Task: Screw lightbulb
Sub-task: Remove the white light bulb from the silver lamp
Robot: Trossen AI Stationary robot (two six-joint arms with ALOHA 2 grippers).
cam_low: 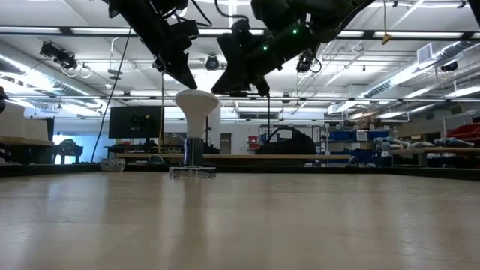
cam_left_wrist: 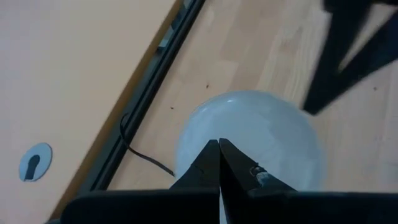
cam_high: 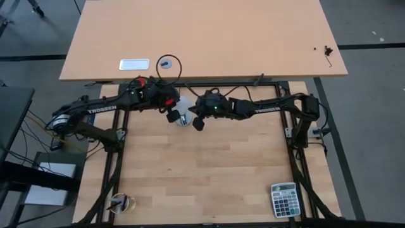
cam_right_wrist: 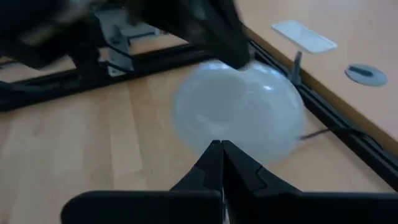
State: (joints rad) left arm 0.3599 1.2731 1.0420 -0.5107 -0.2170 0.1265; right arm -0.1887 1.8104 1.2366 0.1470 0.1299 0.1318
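A wide workshop with ceiling lights, shelving and a dark monitor stretches behind the table in your low view, while from above you see a pale butcher-block worktop (cam_high: 202,171) framed in black rail, with a second, tan desk (cam_high: 209,38) butting against it across the top of the frame. At the upper middle of the worktop stands the lightbulb (cam_high: 183,116), wide white face up, narrow neck down in a small holder; in the low view it (cam_low: 196,112) rises just left of centre, upright. Both arms meet over it. Your left gripper (cam_high: 171,111) hangs at the bulb's left edge, and its wrist camera shows the two dark fingers (cam_left_wrist: 205,171) pressed together, clenched on nothing, with the bulb's round face (cam_left_wrist: 261,134) just beyond the tips. Your right gripper (cam_high: 195,120) sits just right of the bulb, also clamped closed and empty; in its wrist view the fingers (cam_right_wrist: 214,165) meet in front of the pale dome (cam_right_wrist: 239,109). Whether either gripper touches the glass, you cannot tell from these angles. A calculator (cam_high: 284,199) lies at the lower right of the worktop, a small dish (cam_high: 121,203) at the lower left. On the tan desk, a white rectangular plate (cam_high: 134,64) and a grey disc (cam_high: 165,63) sit left of centre.
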